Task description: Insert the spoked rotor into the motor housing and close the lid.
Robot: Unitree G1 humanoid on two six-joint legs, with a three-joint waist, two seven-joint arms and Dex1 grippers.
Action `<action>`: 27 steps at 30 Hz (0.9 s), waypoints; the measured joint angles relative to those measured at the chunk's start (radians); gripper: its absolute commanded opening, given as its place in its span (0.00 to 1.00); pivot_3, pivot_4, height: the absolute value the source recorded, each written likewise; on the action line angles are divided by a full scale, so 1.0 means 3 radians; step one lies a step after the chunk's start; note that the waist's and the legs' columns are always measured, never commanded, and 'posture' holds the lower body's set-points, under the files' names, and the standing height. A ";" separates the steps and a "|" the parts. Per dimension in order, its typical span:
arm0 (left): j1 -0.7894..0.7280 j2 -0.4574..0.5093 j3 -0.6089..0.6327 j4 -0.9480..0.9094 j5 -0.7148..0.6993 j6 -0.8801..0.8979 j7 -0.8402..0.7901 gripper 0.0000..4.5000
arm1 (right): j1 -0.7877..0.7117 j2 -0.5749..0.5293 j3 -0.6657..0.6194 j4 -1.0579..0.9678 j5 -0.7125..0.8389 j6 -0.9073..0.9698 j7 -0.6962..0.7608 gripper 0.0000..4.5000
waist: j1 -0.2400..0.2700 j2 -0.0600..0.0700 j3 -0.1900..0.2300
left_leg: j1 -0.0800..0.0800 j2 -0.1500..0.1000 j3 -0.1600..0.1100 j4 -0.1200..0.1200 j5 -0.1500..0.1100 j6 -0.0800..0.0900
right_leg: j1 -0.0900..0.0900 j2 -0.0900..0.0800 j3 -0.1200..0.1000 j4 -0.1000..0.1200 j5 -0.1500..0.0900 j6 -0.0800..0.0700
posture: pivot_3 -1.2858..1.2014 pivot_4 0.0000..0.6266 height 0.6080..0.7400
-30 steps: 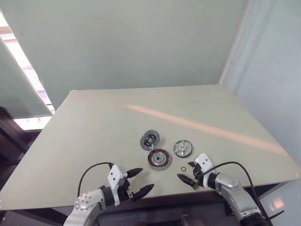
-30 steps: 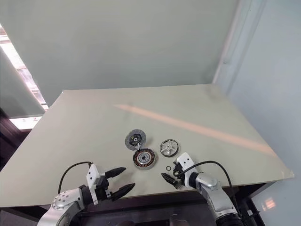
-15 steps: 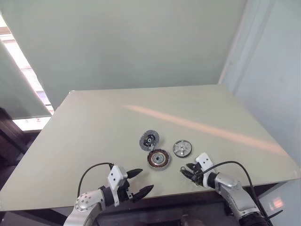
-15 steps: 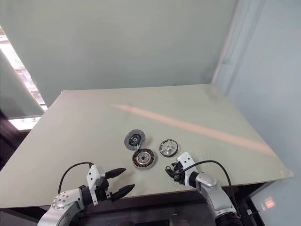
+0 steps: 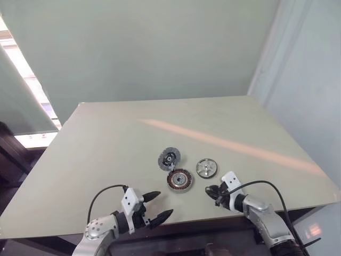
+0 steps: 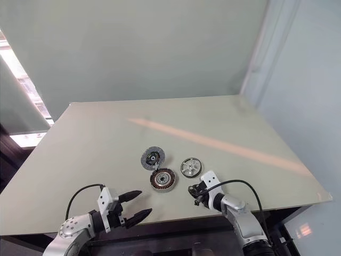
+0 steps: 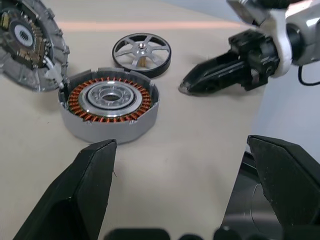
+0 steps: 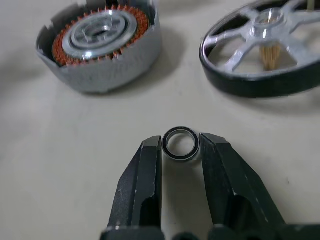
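Our right gripper [image 8: 181, 146] is pinching a small dark ring [image 8: 180, 144] between its two fingertips, ring edge-on to the fingers, its opening facing up at the wrist camera. Ring looks just clear of the desk [image 5: 106, 138], but we cannot tell for sure.

Past the right gripper's tips and to one side sits the motor housing [image 8: 101, 44], flat on the desk, open face up, copper coils showing around the silvery centre, axis vertical. To the other side of the tips lies the spoked rotor [image 8: 265, 47], flat, hub up, axis vertical, apart from the housing.

The lid [image 5: 169, 158] is beyond the housing from both grippers. From the left wrist it appears tilted, one edge touching the housing rim, black hub and inner face turned our way.

Our left gripper [image 5: 154, 205] is spread wide, holding nothing, near the desk's near edge, pointing toward the housing, well short of it.
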 measured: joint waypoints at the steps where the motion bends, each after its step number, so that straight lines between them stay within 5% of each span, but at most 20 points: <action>1: -0.0010 0.0000 0.0002 0.0017 0.0000 -0.0009 0.0001 1.00 | -0.0001 -0.0010 0.0000 -0.0104 0.0008 0.0079 -0.0002 0.18 | 0.0001 0.0000 0.0000 | 0.0000 0.0000 0.0000 0.0000 0.0000 0.0000 | 0.0000 0.0000 0.0000 0.0000 0.0000 0.0000 | 0.52 0.00 1.00; 11: -0.0086 0.0003 0.0067 0.0111 0.0007 -0.0113 0.0064 1.00 | -0.0195 0.0014 0.0181 -0.0757 0.0061 0.0748 -0.0066 0.18 | 0.0001 -0.0001 -0.0001 | 0.0000 0.0000 -0.0001 0.0000 0.0000 0.0000 | 0.0000 0.0000 -0.0001 0.0000 0.0000 0.0000 | 0.52 0.00 1.00; 27: -0.0124 0.0029 0.0093 0.0115 0.0048 -0.0193 0.0152 1.00 | -0.0560 0.0473 0.0462 -0.0284 -0.0097 0.0547 -0.0323 0.18 | -0.0001 -0.0001 -0.0001 | -0.0001 0.0000 -0.0002 -0.0002 0.0000 0.0000 | -0.0002 0.0000 -0.0002 0.0000 0.0000 0.0000 | 0.52 0.00 1.00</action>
